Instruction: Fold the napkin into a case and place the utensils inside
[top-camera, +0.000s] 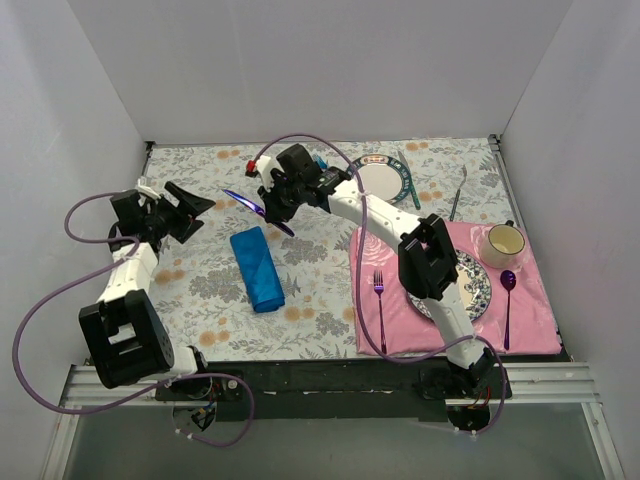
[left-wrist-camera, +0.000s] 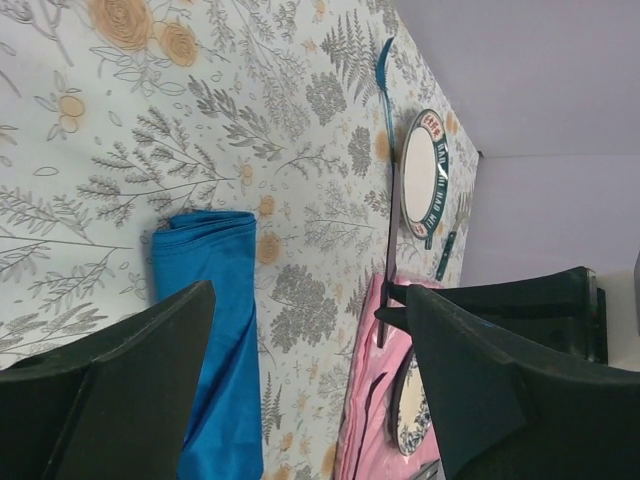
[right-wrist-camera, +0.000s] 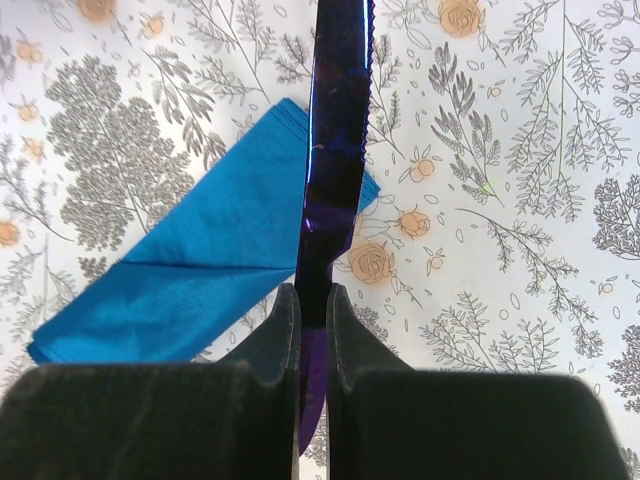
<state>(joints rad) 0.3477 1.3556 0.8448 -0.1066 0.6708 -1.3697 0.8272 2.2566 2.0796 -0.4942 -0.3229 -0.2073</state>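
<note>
Right gripper (right-wrist-camera: 312, 295) clamped on the purple knife (right-wrist-camera: 335, 150), held above the folded napkin (top-camera: 257, 268) lying centre-left. Left gripper (top-camera: 200, 215) wide apart, empty — only its wrist view plainly shows the blue fork (left-wrist-camera: 385, 90), upper right on the bench (left-wrist-camera: 150, 120).

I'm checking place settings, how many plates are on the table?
2. One teal-rimmed plate sits far back on the floral cloth; a patterned plate lies on the pink placemat, partly under the right arm.
</note>
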